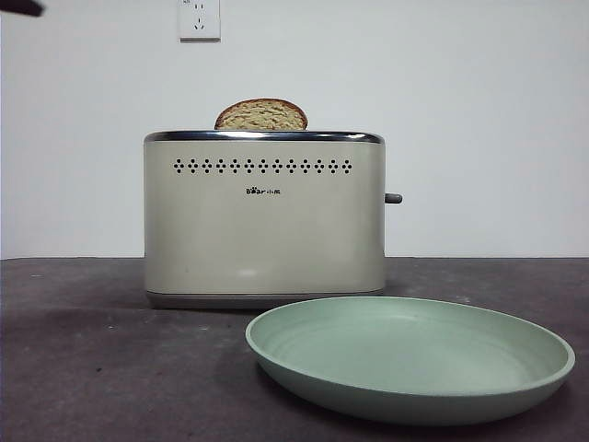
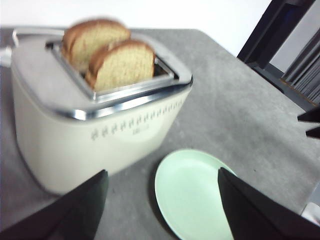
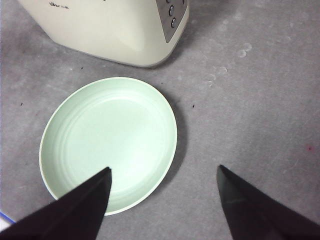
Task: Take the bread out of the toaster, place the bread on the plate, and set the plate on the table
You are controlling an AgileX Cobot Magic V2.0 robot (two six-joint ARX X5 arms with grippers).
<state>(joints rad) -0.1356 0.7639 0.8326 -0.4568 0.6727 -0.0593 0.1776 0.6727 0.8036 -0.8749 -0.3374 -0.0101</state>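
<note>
The cream toaster [image 1: 264, 216] stands on the dark table [image 1: 92, 368]; it also shows in the left wrist view [image 2: 75, 135] and in the right wrist view [image 3: 115, 30]. Two slices of bread stand in its slots, the nearer slice [image 2: 122, 65] and the farther slice [image 2: 95, 37]; the front view shows one domed top [image 1: 262, 114]. The mint-green plate [image 1: 409, 354] lies empty on the table in front of the toaster, to the right. My left gripper [image 2: 161, 172] is open, high in front of the toaster. My right gripper [image 3: 164, 169] is open above the plate [image 3: 107, 142].
A wall socket [image 1: 199, 18] is on the white wall behind. A black arm tip [image 1: 18, 7] shows at the front view's top left corner. The other arm's black tips [image 2: 310, 122] show in the left wrist view. The table's far edge [image 2: 225, 47] is near dark furniture.
</note>
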